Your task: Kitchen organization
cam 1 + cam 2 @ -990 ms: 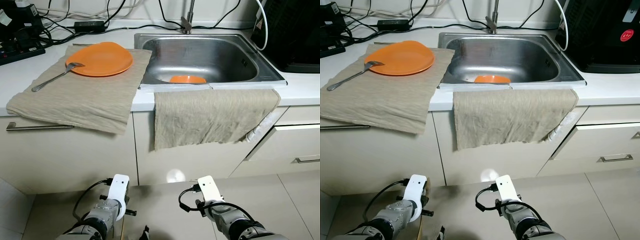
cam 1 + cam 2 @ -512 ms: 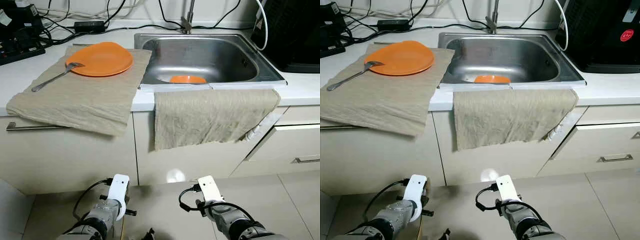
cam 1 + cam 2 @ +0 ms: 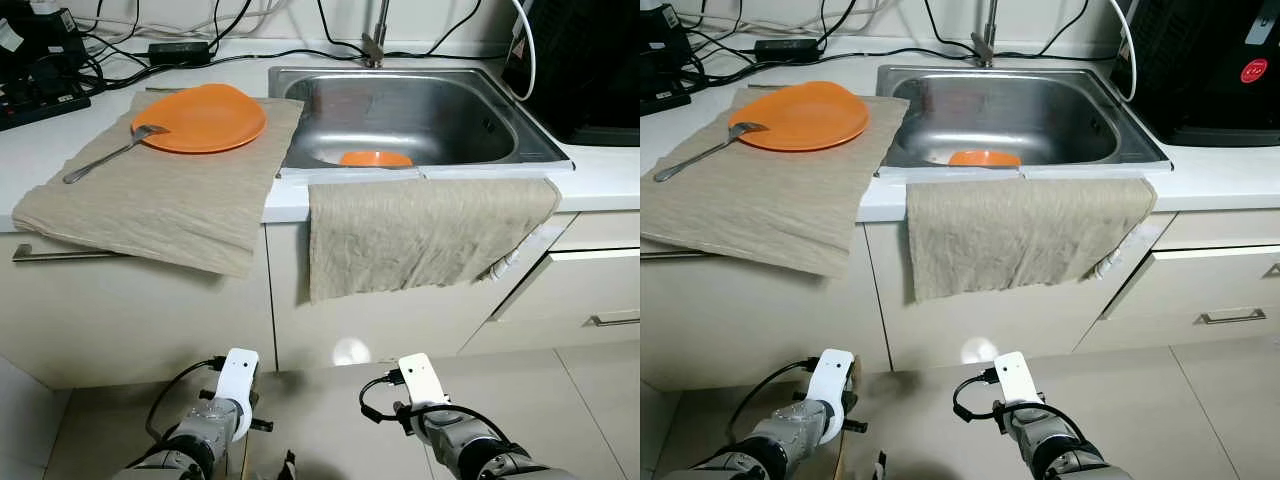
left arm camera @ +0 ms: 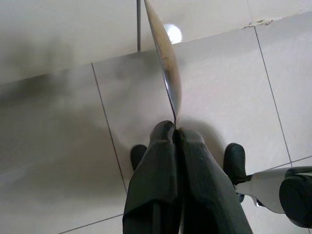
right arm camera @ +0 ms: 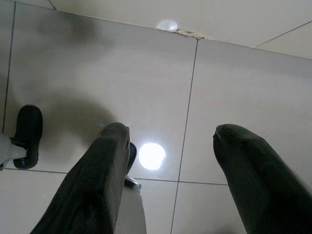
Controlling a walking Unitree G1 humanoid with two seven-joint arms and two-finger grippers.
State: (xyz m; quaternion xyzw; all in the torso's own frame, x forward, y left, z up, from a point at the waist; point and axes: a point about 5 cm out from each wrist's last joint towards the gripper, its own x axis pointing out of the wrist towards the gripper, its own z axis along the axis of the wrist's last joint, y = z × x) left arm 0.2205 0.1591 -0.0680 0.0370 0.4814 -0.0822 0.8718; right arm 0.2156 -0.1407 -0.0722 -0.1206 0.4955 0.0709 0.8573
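An orange plate (image 3: 200, 117) lies on a beige cloth (image 3: 160, 200) on the counter, left of the sink (image 3: 440, 110). A metal utensil (image 3: 112, 155) rests with its head on the plate's rim. A second orange dish (image 3: 374, 158) sits at the sink's bottom. Both arms hang low in front of the cabinets. My left gripper (image 4: 174, 130) is shut on a thin metal utensil (image 4: 165, 63) that is seen edge-on above the floor tiles. My right gripper (image 5: 171, 130) is open over the floor, nothing between its fingers.
Another beige cloth (image 3: 420, 235) hangs over the counter edge in front of the sink. Cables and a power strip (image 3: 40, 95) lie at the back left. A black appliance (image 3: 1220, 70) stands to the right. Drawer handles (image 3: 70, 254) stick out below the counter.
The arms sway only slightly; the counter, the plate and the cloths stay as they were.
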